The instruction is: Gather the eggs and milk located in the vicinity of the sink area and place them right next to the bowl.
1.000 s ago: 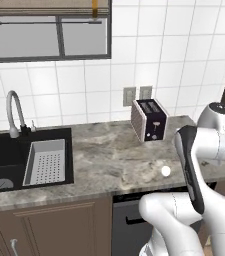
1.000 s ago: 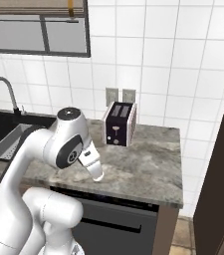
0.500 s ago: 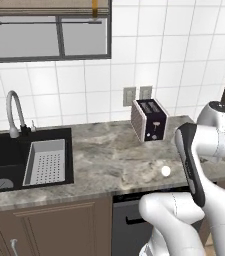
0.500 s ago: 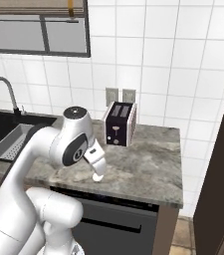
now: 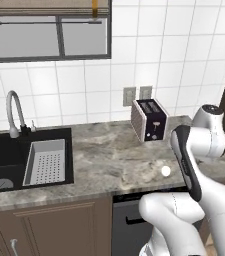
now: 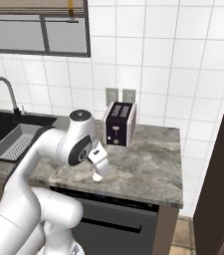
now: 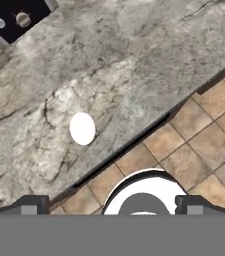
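Observation:
One small white egg [image 5: 165,170] lies on the grey stone counter [image 5: 109,155] close to its front edge, to the right of the sink [image 5: 4,162]. In the hand view the egg [image 7: 82,128] sits above and left of my gripper [image 7: 112,205], apart from it; the two fingertips [image 7: 31,204] stand wide apart with nothing between them, so it is open. In the right base view the hand [image 6: 99,162] hovers just over the egg [image 6: 97,177]. The milk and the bowl are out of view.
A black-and-silver toaster [image 5: 149,119] stands at the back of the counter by the wall. The sink has a curved grey faucet [image 5: 13,111] and a perforated tray [image 5: 45,161]. Brown floor tiles [image 7: 194,135] lie beyond the counter's front edge. A dark tall cabinet [image 6: 223,189] bounds the right.
The arm's upper part has shifted slightly to the right in the right base view. The egg has stayed put and the gripper stays open.

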You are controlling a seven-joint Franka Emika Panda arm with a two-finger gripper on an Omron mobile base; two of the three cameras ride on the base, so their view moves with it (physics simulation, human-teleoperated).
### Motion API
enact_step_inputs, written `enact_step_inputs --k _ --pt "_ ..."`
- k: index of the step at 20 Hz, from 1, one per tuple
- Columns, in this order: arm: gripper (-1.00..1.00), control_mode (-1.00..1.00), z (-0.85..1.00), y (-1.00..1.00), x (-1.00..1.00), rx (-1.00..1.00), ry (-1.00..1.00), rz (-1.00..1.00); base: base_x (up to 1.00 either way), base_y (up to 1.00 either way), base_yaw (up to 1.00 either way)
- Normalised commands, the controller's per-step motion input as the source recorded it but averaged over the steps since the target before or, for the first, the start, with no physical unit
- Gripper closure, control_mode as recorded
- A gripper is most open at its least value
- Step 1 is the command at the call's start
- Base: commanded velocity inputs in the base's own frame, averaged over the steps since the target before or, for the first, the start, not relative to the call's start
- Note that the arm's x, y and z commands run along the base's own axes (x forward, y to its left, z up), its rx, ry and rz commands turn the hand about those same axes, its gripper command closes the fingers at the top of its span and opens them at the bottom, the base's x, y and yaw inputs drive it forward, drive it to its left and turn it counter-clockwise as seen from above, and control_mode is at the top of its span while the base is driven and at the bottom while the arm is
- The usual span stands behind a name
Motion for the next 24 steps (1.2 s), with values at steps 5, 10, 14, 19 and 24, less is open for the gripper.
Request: enact_step_inputs --k 5,10,14,19,24 --pt "-1.00 -1.00 -0.33 0.01 0.29 -0.02 0.09 0.01 0.00 0.00 0.00" --pt "-1.00 -1.00 -0.27 0.00 0.25 -0.03 0.14 0.06 0.00 0.00 0.00" --pt "-1.00 -1.00 -0.30 0.02 0.26 -0.04 0.13 0.09 0.00 0.00 0.00" --pt "-1.00 -1.00 -0.30 0.00 0.21 -0.01 0.04 0.11 0.00 0.00 0.00" --pt "-1.00 -1.00 -0.33 0.00 0.18 0.00 0.00 0.12 0.00 0.00 0.00"
